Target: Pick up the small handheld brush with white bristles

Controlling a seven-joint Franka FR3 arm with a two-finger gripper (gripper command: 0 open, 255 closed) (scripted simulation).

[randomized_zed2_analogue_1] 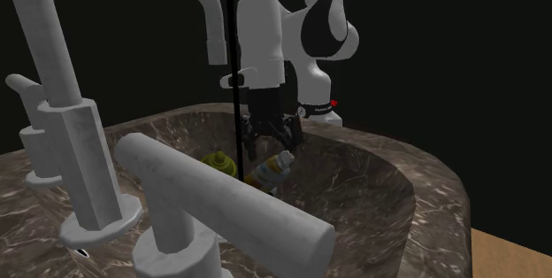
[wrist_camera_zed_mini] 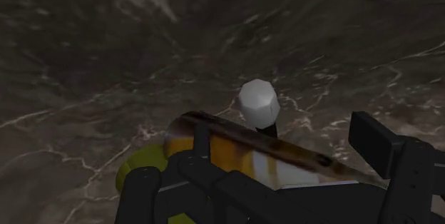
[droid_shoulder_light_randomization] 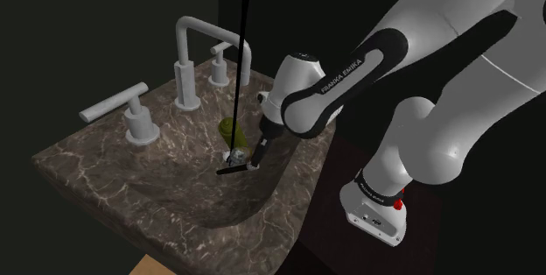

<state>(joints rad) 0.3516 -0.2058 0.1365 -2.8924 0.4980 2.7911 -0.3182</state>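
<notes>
Claw (randomized_zed2_analogue_1: 270, 146) spread wide, brush (wrist_camera_zed_mini: 235, 148) lying between its fingers.

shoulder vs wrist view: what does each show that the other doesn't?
Shoulder view: faucet, lever handle, the arm and its stand. Wrist view: the brush up close, white end, black handle partly hidden behind a brown-orange-white bottle-like item, between the open fingers. Both: gripper low in the dark marbled sink, brush, yellow-green object beside it.
</notes>
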